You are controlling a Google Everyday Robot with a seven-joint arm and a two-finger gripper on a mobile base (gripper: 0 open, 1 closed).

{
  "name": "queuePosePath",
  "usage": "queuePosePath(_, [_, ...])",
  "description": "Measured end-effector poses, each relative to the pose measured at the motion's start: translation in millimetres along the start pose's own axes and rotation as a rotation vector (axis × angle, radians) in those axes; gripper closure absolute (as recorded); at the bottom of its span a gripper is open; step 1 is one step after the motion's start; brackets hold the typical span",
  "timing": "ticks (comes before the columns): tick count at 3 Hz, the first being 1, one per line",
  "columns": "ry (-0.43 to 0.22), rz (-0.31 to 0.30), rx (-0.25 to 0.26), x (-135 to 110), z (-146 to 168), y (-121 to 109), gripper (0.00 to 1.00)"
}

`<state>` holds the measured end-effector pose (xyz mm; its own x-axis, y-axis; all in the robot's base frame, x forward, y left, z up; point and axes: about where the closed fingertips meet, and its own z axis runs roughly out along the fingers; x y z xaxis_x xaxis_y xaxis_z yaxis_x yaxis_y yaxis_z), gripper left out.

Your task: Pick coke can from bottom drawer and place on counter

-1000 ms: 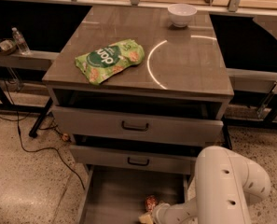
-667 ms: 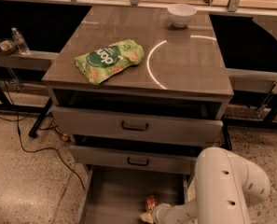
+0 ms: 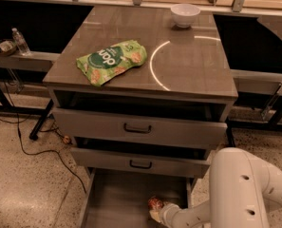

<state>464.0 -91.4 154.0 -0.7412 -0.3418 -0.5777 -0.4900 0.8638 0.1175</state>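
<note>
Speckled floor [image 3: 31, 184] surrounds the cabinet [image 3: 140, 127]. Low centre of frame, the coke can [image 3: 155, 203] sits in the bottom drawer [image 3: 117, 198], with the end effector [image 3: 158, 213] at it; its grip state cannot be told. The arm has shifted slightly since a second ago, but the can is still in the drawer, so the lift to the table [image 3: 192, 75] appears outstanding.

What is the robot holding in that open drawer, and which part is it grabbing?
It cannot be told. The gripper is low in the bottom drawer, right beside the coke can, but no hold shows.

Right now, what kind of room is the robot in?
Probably a kitchen or break room: a grey counter over drawers, with a white bowl and a green snack bag on it. The robot's hand is down in the open bottom drawer by the coke can.
</note>
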Motion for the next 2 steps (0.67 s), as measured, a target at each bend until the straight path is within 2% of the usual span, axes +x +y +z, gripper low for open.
queuePosePath(1, [-0.015,-0.03,0.014,-17.9,-32.8,-3.8,1.0])
queuePosePath(2, [0.002,-0.06,0.017,-26.9,-55.1,-9.1,1.0])
